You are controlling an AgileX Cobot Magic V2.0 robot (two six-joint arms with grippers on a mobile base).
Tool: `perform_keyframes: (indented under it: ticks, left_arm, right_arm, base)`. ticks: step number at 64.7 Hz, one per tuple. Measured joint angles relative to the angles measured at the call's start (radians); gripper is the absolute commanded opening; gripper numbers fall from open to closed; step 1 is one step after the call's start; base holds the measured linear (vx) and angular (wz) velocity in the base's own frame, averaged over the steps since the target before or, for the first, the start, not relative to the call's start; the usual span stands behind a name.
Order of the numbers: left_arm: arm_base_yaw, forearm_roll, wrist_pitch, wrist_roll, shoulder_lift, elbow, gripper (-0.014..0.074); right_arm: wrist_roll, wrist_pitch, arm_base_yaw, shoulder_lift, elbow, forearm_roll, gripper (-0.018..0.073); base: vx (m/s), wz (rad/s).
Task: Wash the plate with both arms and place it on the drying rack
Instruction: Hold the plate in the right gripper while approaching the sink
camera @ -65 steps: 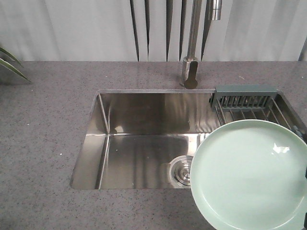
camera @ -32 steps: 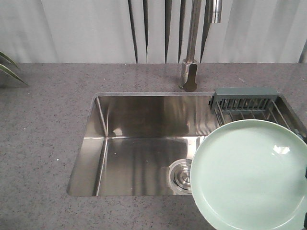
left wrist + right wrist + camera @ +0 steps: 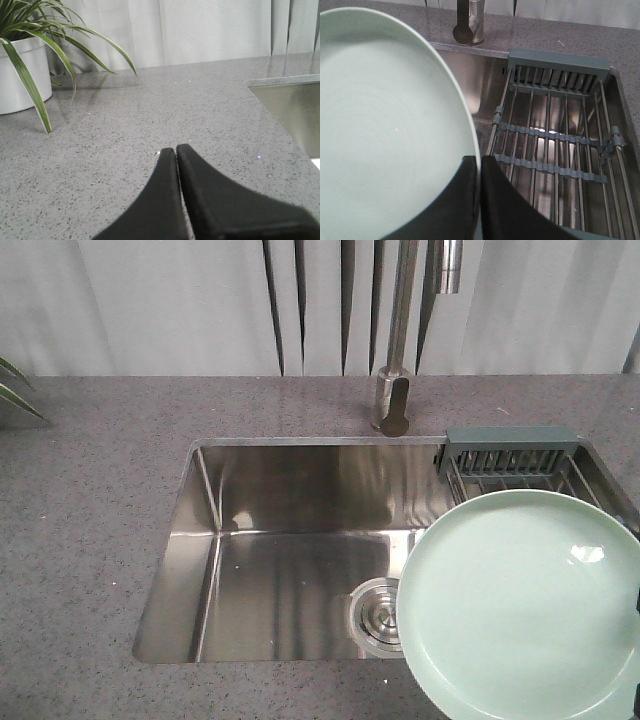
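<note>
Right now the right pincer (image 3: 480,161) is clamped nearly flat on the rim of the plate (image 3: 390,125), holding it above the sink (image 3: 200,540) and partly over the drying rack (image 3: 555,145); the left pincer (image 3: 176,150) is pressed together, empty, over the bench (image 3: 125,110). On one edge grip, the glossy plate could pivot or slip and strike the rack.

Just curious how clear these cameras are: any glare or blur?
Front view: white glare patch on the plate, streaky reflections in the sink. Left wrist view: sparkles on the counter, left gripper featureless black. Right wrist view: drying rack sharp.
</note>
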Motion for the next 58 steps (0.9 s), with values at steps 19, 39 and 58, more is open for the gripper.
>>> perform_keyframes:
  ticks: [19,39,58]
  left_arm:
    - [0.0,0.0,0.0,0.0,0.0,0.0,-0.0006]
    - [0.0,0.0,0.0,0.0,0.0,0.0,-0.0006]
    - [0.0,0.0,0.0,0.0,0.0,0.0,-0.0006]
  right_arm:
    - [0.0,0.0,0.0,0.0,0.0,0.0,-0.0001]
    - [0.0,0.0,0.0,0.0,0.0,0.0,-0.0001]
    - [0.0,0.0,0.0,0.0,0.0,0.0,-0.0001]
  base:
    - [0.03,-0.01]
    - [0.03,-0.01]
    - [0.03,-0.01]
